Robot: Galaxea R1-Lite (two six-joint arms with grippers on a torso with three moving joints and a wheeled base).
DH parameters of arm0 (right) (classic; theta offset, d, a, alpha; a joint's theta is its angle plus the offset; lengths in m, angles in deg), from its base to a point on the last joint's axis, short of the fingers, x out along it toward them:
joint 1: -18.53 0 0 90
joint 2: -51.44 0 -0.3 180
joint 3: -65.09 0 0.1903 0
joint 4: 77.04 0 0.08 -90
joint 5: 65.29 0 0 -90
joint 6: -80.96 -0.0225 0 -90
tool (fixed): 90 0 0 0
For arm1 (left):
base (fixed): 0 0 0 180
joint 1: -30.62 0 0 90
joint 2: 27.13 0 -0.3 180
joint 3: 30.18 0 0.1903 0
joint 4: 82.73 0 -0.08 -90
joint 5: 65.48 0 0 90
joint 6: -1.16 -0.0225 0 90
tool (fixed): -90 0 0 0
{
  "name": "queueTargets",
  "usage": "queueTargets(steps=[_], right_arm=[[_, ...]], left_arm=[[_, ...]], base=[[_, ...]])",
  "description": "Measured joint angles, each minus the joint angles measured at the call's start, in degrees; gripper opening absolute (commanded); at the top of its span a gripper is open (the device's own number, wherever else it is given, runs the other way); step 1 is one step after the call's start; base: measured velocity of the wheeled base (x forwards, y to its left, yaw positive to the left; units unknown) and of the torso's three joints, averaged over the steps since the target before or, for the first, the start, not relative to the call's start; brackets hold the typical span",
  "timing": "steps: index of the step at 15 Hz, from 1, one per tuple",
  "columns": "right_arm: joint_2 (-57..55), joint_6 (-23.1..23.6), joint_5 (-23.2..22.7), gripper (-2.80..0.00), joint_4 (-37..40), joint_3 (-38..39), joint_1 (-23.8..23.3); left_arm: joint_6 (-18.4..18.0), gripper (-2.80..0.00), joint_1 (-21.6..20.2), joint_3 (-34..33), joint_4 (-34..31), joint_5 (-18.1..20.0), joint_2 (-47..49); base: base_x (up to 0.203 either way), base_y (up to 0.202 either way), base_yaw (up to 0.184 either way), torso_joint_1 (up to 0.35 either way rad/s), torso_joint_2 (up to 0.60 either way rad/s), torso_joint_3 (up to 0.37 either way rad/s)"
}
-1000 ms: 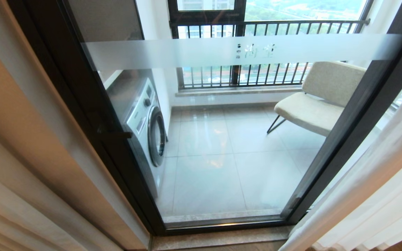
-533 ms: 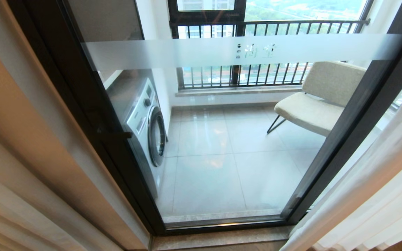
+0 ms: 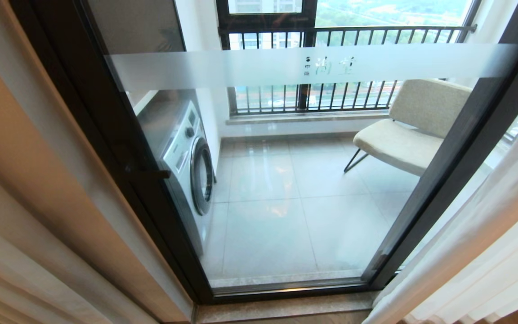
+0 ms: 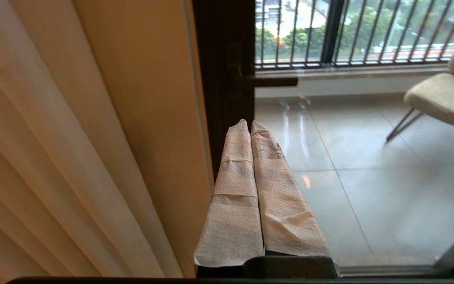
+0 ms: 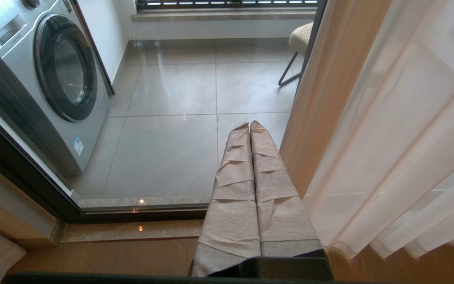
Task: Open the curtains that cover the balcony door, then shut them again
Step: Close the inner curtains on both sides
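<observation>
Head view: balcony door [image 3: 286,180] fills the middle, its frosted band [image 3: 313,65] at 12 o'clock; curtains [image 3: 479,252] hang drawn aside at 4 o'clock and 8 o'clock, leaving the glass uncovered; washing machine [image 3: 187,157] at 9 o'clock and chair [image 3: 412,130] at 2 o'clock stand behind the glass; neither arm shows.
Left wrist view: left gripper [image 4: 249,126], cloth-wrapped fingers pressed together, holds nothing; beige curtain folds lie at 9 o'clock, the door's dark frame at 12 o'clock.
Right wrist view: right gripper [image 5: 249,127], fingers pressed together and empty; sheer white layer [image 5: 400,150] at 3 o'clock, washing machine at 10 o'clock.
</observation>
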Motion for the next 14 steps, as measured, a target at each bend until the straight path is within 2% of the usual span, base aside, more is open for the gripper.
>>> queueTargets(steps=[3, 7, 9, 11, 14], right_arm=[[0.0, 0.0, 0.0, -2.8, 0.0, 0.0, 0.0], [0.0, 0.0, -0.02, -2.8, 0.0, 0.0, 0.02], [0.0, 0.0, 0.0, -2.8, 0.0, 0.0, 0.02], [0.0, 0.0, 0.02, -2.8, 0.0, 0.0, 0.02], [0.0, 0.0, -0.02, -2.8, 0.0, 0.0, 0.02]], left_arm=[[-1.02, -2.8, 0.0, 10.22, 0.17, -5.1, 9.11], [-1.65, -2.8, -0.17, 25.68, 1.29, -13.99, 24.47], [-1.86, -2.8, -1.56, 31.87, 2.53, -19.27, 31.39], [-2.13, -2.8, -6.24, 36.06, 3.06, -23.08, 37.21], [-2.21, -2.8, -15.25, 39.35, 3.23, -23.75, 42.78]], base=[[0.0, 0.0, 0.0, 0.0, 0.0, 0.0], [0.0, 0.0, 0.0, 0.0, 0.0, 0.0], [0.0, 0.0, 0.0, 0.0, 0.0, 0.0], [0.0, 0.0, 0.0, 0.0, 0.0, 0.0], [0.0, 0.0, 0.0, 0.0, 0.0, 0.0]])
